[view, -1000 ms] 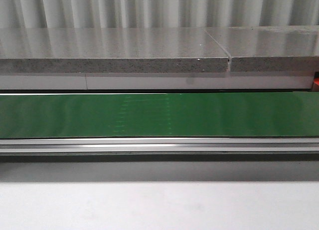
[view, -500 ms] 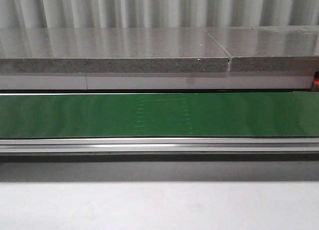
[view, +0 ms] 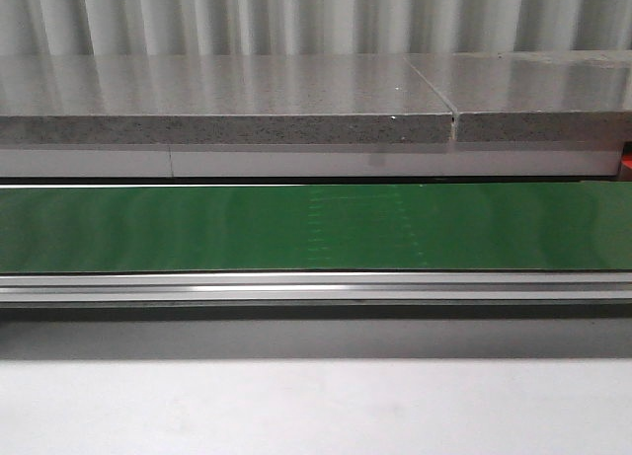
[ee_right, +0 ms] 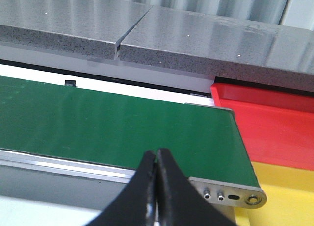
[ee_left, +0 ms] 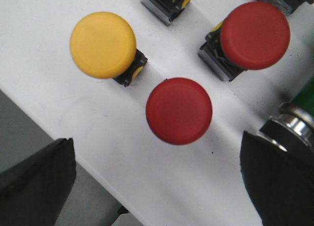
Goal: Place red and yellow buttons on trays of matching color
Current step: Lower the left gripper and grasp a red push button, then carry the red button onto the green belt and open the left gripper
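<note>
In the left wrist view a yellow button (ee_left: 102, 44) and two red buttons (ee_left: 179, 110) (ee_left: 254, 35) stand on a white surface (ee_left: 98, 123). My left gripper (ee_left: 157, 179) hangs open above them, its dark fingers (ee_left: 37, 174) wide apart, and the nearer red button lies just ahead of the gap. The right wrist view shows my right gripper (ee_right: 156, 160) shut with nothing in it, held over the near rail of the green belt (ee_right: 108, 125). A red tray (ee_right: 274, 128) and a yellow tray (ee_right: 289, 191) sit past the belt's end. Neither gripper appears in the front view.
The green conveyor belt (view: 197, 228) crosses the front view, with a metal rail (view: 316, 289) before it and a grey stone ledge (view: 227, 105) behind. More button bases (ee_left: 164, 5) stand at the white surface's far side. A chrome part (ee_left: 292, 125) sits beside the left gripper's finger.
A faint pale patch on the belt has drifted to the right across the front view. Nothing else there has moved.
</note>
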You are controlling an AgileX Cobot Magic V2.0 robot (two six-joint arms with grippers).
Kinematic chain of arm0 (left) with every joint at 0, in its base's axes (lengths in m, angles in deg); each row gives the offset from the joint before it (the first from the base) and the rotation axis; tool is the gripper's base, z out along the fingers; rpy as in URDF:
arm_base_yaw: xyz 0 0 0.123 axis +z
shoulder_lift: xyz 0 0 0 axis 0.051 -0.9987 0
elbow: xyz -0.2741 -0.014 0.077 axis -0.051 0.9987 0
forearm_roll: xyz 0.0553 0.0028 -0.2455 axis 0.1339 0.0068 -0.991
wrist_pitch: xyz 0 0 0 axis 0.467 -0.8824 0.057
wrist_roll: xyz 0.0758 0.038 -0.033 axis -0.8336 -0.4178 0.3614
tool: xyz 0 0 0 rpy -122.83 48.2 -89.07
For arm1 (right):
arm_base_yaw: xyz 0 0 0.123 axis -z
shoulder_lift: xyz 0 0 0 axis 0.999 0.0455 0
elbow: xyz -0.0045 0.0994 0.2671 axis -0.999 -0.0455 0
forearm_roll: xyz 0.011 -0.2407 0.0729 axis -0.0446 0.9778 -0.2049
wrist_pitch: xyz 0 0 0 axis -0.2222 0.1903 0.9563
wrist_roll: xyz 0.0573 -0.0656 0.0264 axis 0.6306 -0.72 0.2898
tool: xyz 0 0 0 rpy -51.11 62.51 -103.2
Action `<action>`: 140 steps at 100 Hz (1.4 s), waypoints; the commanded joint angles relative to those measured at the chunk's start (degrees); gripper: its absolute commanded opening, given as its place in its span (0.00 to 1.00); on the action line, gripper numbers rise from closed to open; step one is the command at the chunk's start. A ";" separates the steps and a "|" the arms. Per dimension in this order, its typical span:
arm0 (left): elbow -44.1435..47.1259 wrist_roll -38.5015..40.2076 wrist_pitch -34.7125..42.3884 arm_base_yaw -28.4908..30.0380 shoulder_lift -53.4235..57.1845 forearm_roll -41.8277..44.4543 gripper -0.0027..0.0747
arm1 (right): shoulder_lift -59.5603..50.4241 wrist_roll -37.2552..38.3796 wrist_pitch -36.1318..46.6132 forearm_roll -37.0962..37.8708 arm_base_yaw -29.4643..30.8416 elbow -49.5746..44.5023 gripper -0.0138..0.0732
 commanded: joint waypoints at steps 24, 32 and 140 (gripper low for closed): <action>-4.63 -0.25 5.11 0.19 -7.97 -0.15 0.86 | -0.92 -0.21 4.53 0.60 0.04 0.38 0.08; -4.76 -0.25 5.82 0.19 -9.27 -0.15 0.86 | -0.92 -0.21 4.53 0.60 0.04 0.38 0.08; -6.19 -4.92 1.26 -5.52 15.43 -0.50 0.01 | -0.92 -0.21 4.53 0.60 -0.01 0.38 0.08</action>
